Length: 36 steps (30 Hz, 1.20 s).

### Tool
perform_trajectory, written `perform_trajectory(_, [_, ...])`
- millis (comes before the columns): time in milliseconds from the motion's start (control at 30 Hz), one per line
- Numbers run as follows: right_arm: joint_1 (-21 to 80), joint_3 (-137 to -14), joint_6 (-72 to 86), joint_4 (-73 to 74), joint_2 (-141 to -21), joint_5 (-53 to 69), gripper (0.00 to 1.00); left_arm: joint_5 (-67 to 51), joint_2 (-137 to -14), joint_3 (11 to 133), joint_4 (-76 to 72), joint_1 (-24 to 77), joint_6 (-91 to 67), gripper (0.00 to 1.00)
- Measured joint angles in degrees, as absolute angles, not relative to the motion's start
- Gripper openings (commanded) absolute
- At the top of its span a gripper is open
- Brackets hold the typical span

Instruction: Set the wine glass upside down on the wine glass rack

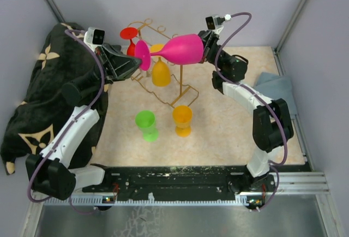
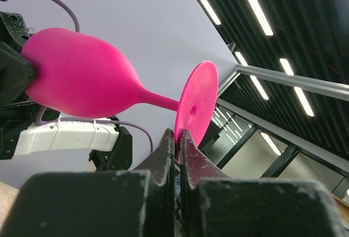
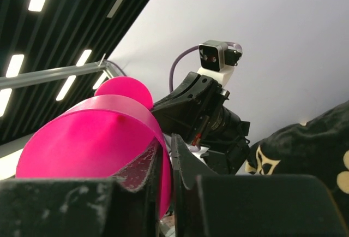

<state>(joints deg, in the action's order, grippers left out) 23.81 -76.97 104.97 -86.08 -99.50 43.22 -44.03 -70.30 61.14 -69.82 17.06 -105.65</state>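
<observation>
Beige tabletop, gold thin-wire rack; above, pink plastic wine glass horizontal, my left gripper clamping foot, right gripper clamping bowl rim.

The wine glass hangs sideways between left gripper and right gripper, over the wine glass rack.

No text, label, brand or number can be read. The cloth left of the left claw shows only beige flower motifs.
</observation>
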Motion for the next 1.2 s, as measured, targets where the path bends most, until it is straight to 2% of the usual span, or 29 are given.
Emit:
perform_trajectory(67, [24.03, -76.97, 104.77, -86.04, -99.5, 43.38, 0.31, -44.12, -69.97, 61.17, -69.49, 17.06, -105.51, 0.0])
perform_trajectory(167, [24.01, -76.97, 104.25, -85.97, -99.63, 43.7, 0.36, -44.38, -69.93, 62.06, -69.01, 17.17, -105.21, 0.0])
perform_trajectory(500, [22.83, -76.88, 103.92, -86.06, -99.63, 43.86, 0.4, -44.66, -68.36, 67.02, -65.39, 16.97, -103.72, 0.0])
perform_trajectory(667, [18.59, -74.19, 101.49, -85.49, -98.1, 45.58, 0.4, -44.73, -65.43, 69.78, -58.54, 16.88, -99.33, 0.0])
perform_trajectory(933, [10.22, -72.75, 89.58, -73.58, -88.07, 49.52, 0.41, -45.32, -59.51, 77.12, -33.32, 16.86, -83.61, 0.0])
perform_trajectory(1200, [9.19, -73.3, 67.7, -47.68, -77.34, 51.16, 0.41, -41.98, -57.21, 82.19, -4.62, 16.75, -71.77, 0.0])
